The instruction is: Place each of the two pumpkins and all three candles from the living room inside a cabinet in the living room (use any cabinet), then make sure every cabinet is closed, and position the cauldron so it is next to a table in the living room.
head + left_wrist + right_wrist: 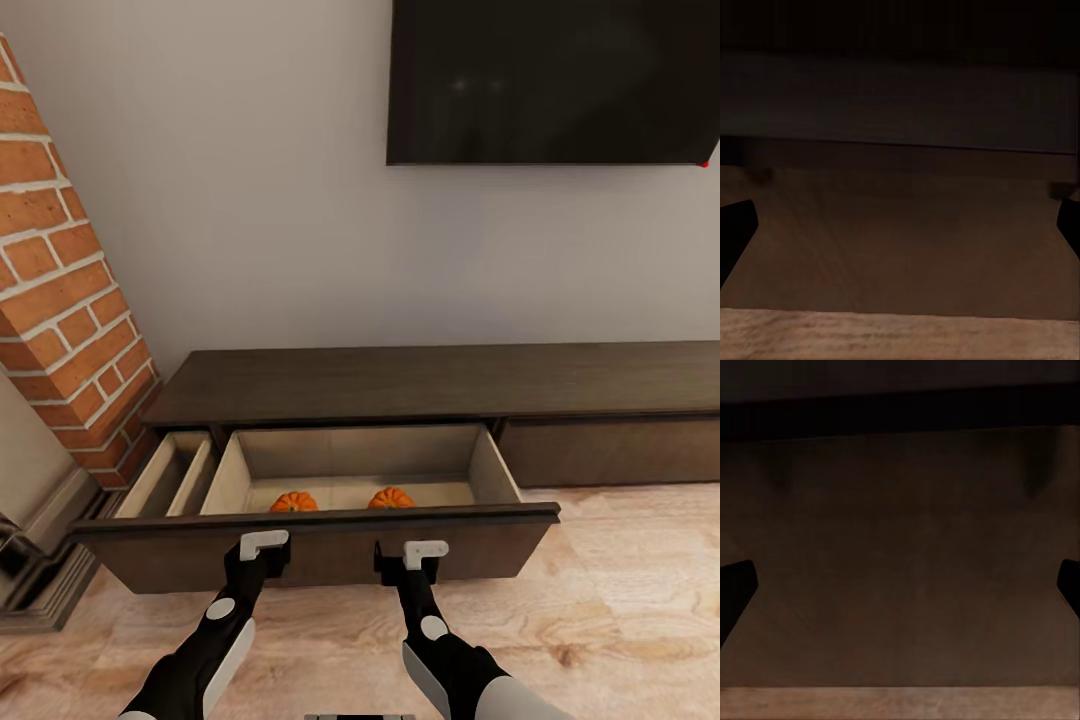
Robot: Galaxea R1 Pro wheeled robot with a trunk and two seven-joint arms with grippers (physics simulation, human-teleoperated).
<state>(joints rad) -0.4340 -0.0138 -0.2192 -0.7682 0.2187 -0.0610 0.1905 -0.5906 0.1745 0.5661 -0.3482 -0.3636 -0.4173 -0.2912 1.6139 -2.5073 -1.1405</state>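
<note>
Cabinet [420, 385] drawer pulled out, front hiding the lower halves of two pumpkins, left pumpkin [294, 502], right pumpkin [391, 498], two pincers at that front, left pincer [262, 546] spread apart, right pincer [424, 551] spread apart, fingertips barely visible

Open cabinet [330, 555] drawer holds two pumpkins [294, 502].

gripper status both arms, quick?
Left gripper: open, empty, at the open drawer front.
Right gripper: open, empty, at the same drawer front.
</note>
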